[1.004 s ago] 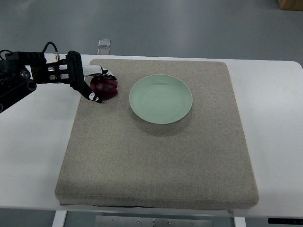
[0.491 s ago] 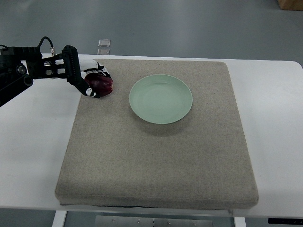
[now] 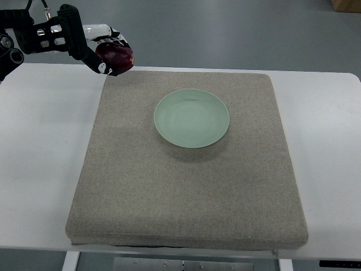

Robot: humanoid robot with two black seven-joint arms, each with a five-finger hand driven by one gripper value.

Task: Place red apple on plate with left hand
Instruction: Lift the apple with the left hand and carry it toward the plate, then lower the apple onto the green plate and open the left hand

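My left hand (image 3: 107,52) comes in from the upper left and is shut on the dark red apple (image 3: 117,57). It holds the apple in the air above the far left corner of the grey mat (image 3: 186,186). The pale green plate (image 3: 192,118) lies empty on the mat, to the right of the hand and nearer to me. The right arm is out of view.
The mat lies on a white table (image 3: 39,169). Grey floor shows beyond the table's far edge. A brown box corner (image 3: 347,4) shows at the top right.
The left hand has closed on the apple and lifted it off the mat, moving up and away towards the far left corner. A small object on the floor behind is now covered.
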